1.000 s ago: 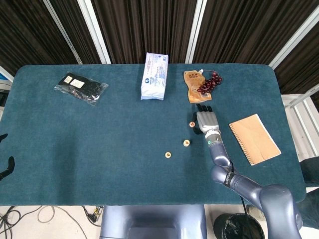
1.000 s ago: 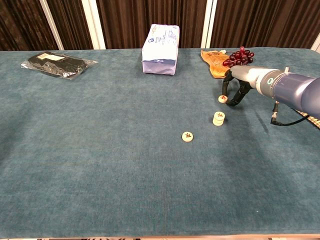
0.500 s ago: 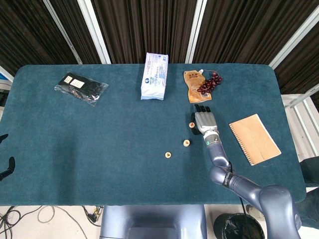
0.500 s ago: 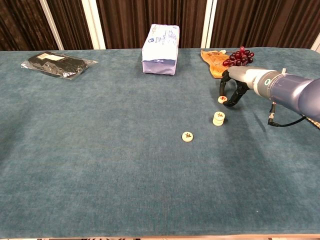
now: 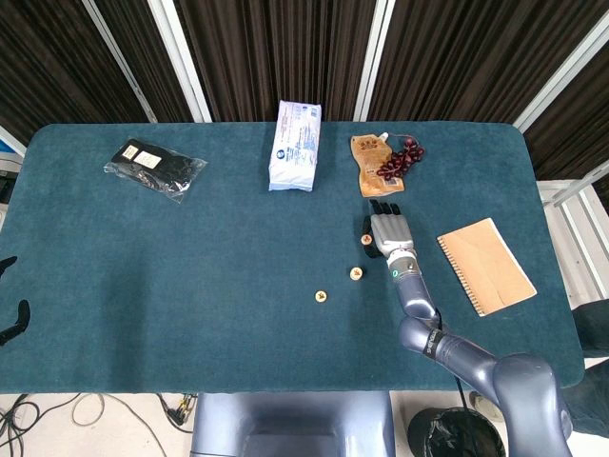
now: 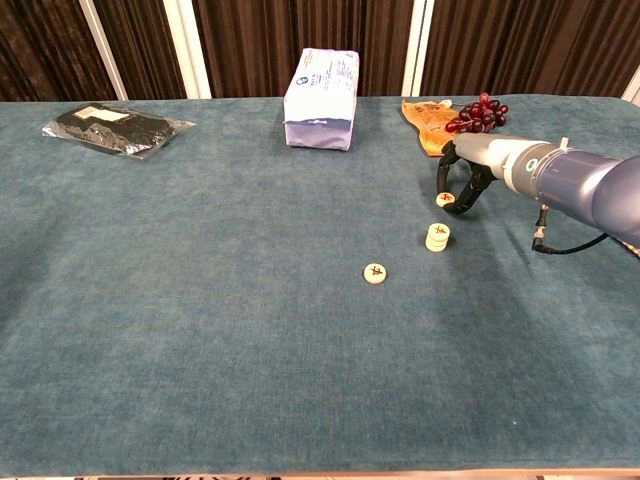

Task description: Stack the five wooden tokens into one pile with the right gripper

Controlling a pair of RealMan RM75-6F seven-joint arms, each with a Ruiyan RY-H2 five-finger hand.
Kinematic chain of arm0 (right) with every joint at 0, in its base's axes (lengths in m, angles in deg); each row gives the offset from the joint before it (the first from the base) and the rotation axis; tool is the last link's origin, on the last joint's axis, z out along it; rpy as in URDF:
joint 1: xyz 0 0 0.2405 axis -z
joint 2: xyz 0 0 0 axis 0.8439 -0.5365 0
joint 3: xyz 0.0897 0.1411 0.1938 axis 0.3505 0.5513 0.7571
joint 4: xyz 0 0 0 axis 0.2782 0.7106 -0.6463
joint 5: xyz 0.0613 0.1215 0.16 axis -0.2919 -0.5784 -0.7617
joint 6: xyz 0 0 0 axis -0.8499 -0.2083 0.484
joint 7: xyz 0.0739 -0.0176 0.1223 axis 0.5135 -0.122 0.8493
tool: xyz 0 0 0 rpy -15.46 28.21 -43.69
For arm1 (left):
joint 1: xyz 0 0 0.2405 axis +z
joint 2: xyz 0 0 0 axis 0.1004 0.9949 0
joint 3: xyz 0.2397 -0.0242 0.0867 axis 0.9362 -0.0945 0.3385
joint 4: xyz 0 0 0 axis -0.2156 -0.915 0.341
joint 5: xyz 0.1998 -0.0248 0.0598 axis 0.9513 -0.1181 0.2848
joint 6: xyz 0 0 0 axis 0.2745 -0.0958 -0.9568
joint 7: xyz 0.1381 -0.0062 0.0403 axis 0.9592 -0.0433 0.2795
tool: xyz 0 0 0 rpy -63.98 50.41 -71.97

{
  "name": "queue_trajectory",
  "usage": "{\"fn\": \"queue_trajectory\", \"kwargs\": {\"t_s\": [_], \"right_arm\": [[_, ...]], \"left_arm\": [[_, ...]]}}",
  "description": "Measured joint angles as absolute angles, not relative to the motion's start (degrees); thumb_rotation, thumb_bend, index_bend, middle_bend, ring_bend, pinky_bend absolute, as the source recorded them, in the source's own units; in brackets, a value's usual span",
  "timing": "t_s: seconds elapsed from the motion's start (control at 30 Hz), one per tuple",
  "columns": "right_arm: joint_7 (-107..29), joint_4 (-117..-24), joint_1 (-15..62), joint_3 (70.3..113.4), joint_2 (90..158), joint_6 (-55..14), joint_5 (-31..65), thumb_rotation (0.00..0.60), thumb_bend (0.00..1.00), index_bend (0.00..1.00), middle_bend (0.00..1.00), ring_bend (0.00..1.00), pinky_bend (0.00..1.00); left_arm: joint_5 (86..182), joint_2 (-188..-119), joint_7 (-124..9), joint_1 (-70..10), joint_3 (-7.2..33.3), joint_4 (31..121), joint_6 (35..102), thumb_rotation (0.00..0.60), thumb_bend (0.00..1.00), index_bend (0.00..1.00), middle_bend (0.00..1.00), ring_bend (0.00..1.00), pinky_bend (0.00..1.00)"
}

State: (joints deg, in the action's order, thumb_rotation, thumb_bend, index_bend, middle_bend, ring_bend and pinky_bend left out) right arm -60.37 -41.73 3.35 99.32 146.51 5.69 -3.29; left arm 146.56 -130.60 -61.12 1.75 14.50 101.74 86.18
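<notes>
Round pale wooden tokens with red marks lie right of the table's middle. One single token (image 5: 322, 297) (image 6: 375, 273) lies nearest the front. A short stack of tokens (image 5: 356, 274) (image 6: 437, 237) stands behind it to the right. Another single token (image 5: 366, 239) (image 6: 445, 199) lies flat on the cloth further back. My right hand (image 5: 388, 231) (image 6: 466, 178) arches over that far token, with the thumb on its near side and a finger (image 6: 472, 192) on its far side, still apart. It lifts nothing. Of my left hand only dark tips (image 5: 9, 322) show at the left edge of the head view.
The table has a teal cloth (image 5: 209, 276). At the back stand a white packet (image 5: 295, 145) (image 6: 322, 84), an orange pouch (image 5: 367, 162) with dark grapes (image 5: 402, 158) (image 6: 478, 112), and a black bag (image 5: 154, 167) (image 6: 112, 127). A brown notebook (image 5: 485, 265) lies right of the hand.
My right hand has crept slightly to the left and settled closer around the far token. None of the tokens has moved.
</notes>
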Motion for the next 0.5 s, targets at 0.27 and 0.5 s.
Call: {"fn": "queue_trajectory", "kwargs": {"t_s": [0.27, 0.5], "right_arm": [[-60.6, -41.7, 3.3, 99.7, 146.7, 5.8, -3.5, 0.600, 0.42, 0.54, 0.00, 0.00, 0.00], [-60.4, -42.1, 3.3, 100.1, 146.4, 5.3, -3.4, 0.600, 0.42, 0.55, 0.00, 0.00, 0.00]], "left_arm": [[146.2, -130.7, -60.9, 1.8, 14.4, 101.8, 86.3, 0.600, 0.48, 0.15, 0.00, 0.00, 0.00], [146.2, -130.6, -61.0, 1.8, 14.3, 101.9, 86.3, 0.600, 0.48, 0.15, 0.00, 0.00, 0.00]]}}
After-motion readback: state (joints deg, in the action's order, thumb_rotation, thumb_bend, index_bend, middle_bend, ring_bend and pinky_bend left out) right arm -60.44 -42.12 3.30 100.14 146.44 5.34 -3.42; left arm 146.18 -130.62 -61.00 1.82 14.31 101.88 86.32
